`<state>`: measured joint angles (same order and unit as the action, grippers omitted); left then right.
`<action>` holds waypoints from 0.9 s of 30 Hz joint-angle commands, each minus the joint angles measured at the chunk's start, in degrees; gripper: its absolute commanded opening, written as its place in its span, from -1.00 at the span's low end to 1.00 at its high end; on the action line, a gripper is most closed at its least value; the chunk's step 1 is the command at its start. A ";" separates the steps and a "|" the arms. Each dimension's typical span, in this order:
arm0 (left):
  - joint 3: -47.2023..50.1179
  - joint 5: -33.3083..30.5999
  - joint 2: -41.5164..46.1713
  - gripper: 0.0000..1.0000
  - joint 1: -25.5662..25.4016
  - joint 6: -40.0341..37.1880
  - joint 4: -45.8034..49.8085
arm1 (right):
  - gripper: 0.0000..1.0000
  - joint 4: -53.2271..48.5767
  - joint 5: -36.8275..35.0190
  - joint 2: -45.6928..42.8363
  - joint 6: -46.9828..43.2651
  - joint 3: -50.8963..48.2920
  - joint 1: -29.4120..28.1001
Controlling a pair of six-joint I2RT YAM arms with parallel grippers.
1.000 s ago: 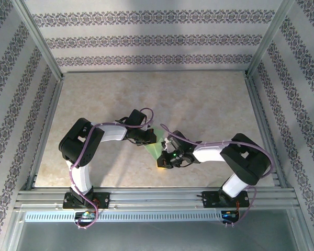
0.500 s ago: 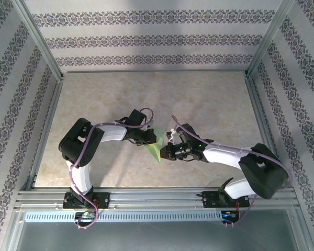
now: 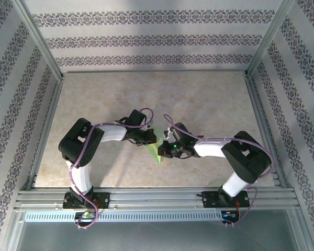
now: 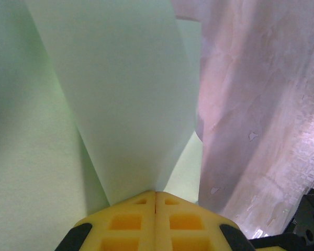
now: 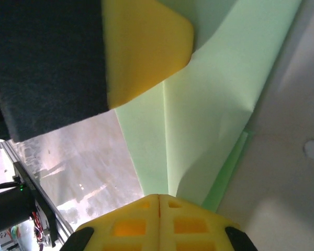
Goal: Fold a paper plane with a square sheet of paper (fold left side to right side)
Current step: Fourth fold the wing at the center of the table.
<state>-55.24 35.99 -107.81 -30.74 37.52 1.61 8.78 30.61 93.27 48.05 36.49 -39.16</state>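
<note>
Left wrist cam: left gripper (image 4: pixel 156 194) clamped tight on the paper (image 4: pixel 120 94), right gripper (image 5: pixel 158 197) shut and pressing on it. I reckon it's flimsy and crease-prone, so I'd grip edges only.

We look down from high above the near edge onto the whole beige marbled tabletop (image 3: pixel 209 99), with patterned wallpapered walls (image 3: pixel 146 39) closing three sides. Each wrist camera rides just behind its own yellow fingertips, left gripper (image 4: pixel 155 197) and right gripper (image 5: pixel 158 200), peering along them at very close range. All three views share the thin pale green folded paper sheet (image 3: pixel 155 152) mid-table; the right wrist view also catches a yellow finger pad (image 5: pixel 146 47) of the left gripper.
</note>
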 commanded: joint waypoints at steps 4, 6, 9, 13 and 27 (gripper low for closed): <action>2.42 -2.76 -0.14 -1.00 0.37 -0.16 4.03 | -1.00 -2.20 -2.50 1.38 -1.03 0.78 -0.49; 2.51 -2.72 0.15 -1.00 0.43 -0.16 3.96 | -1.00 -3.33 -3.08 1.55 -1.46 0.86 -0.68; 2.42 -2.59 0.61 -0.99 0.40 0.01 3.86 | -1.00 -4.14 -3.17 2.25 -1.73 0.78 -0.88; 1.70 -2.50 1.84 -0.90 0.43 -0.21 4.20 | -1.00 -7.63 -5.05 2.75 -2.91 1.19 -1.60; 5.29 0.98 12.32 -0.86 0.70 2.02 -2.77 | -1.00 -13.79 -8.49 3.93 -4.21 2.00 -2.03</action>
<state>-52.36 34.79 -95.94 -30.63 38.15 1.32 2.37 26.46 94.89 45.21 39.07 -40.40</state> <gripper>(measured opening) 0.082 0.055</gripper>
